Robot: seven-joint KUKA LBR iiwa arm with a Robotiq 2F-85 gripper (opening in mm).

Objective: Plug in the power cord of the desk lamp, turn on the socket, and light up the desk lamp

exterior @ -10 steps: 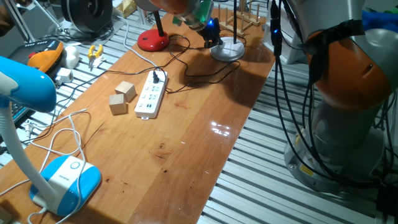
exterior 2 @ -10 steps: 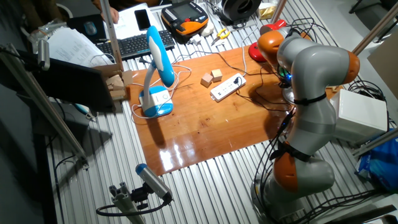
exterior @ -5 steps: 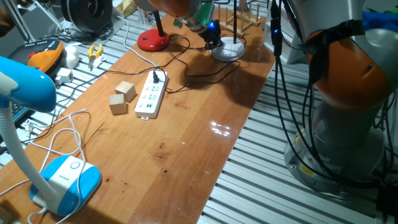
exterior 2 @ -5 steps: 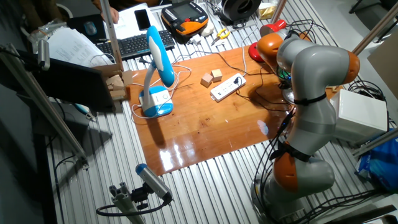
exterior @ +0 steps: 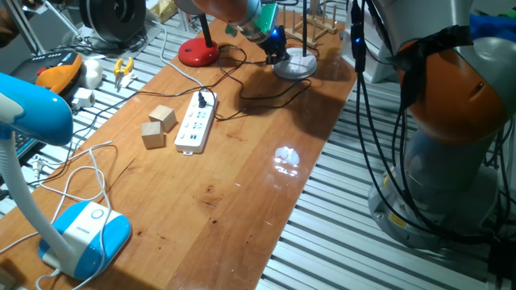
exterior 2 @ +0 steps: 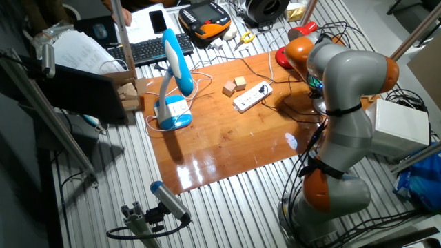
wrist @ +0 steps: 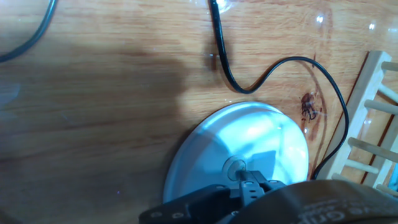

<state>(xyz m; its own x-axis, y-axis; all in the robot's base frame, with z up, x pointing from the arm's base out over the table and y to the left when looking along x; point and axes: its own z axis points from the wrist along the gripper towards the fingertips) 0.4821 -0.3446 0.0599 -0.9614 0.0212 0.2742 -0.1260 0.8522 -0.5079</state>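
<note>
Cord (wrist: 227, 74) from the lamp snakes across the tabletop's far corner beside the round silver lamp base (wrist: 239, 149); a black plug already sits in the socket (exterior: 196, 129), which lies lengthwise mid-tabletop, well apart from the claw (exterior: 276, 55). The claw hovers over the base, apparently touching its centre button; it is fully shut.

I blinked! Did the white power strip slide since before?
No. The power strip lies in the same spot beside the two wooden blocks, plug end toward the red lamp base.
</note>
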